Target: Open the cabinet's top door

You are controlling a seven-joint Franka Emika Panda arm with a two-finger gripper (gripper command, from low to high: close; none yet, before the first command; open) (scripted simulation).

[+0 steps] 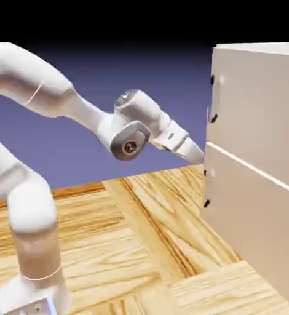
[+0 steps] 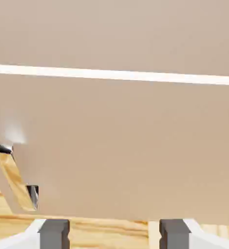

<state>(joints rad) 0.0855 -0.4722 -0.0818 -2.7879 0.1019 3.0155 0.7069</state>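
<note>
The beige cabinet (image 1: 257, 160) stands at the exterior view's right. Its top door (image 1: 257, 104) is the upper panel and lies flush, with a small dark handle (image 1: 213, 98) on its left edge. My gripper (image 1: 198, 155) is just in front of the cabinet, level with the seam (image 1: 245, 165) and below that handle, touching nothing. In the hand view the grey fingertips (image 2: 53, 233) stand apart, so the gripper (image 2: 112, 236) is open and empty. The top door (image 2: 116, 31) shows above the bright seam (image 2: 116, 74).
The lower panel (image 2: 126, 146) fills most of the hand view, its own dark handle (image 2: 16, 180) at lower left. In the exterior view that handle (image 1: 206, 187) sits below my gripper. A wooden table (image 1: 134, 246) spreads under the arm.
</note>
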